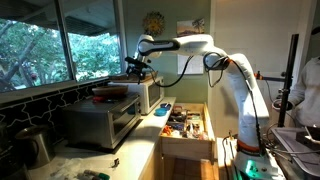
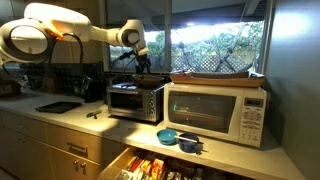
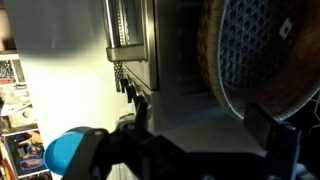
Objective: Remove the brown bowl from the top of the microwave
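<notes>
The wide, shallow, tray-like brown bowl (image 2: 216,75) lies atop the boxy white microwave (image 2: 215,117). The hand (image 3: 203,118) stands wide open, empty.

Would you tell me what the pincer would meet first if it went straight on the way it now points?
Probably the top of the silver oven, close beside the reddish bowl resting there; the open pincer points downward above them, though depth is unclear.

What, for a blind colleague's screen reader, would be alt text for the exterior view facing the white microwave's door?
A wide brown bowl sits on top of a white microwave on a kitchen counter. Beside it, the robot's gripper hangs over a silver oven; a drawer below stands open.
</notes>
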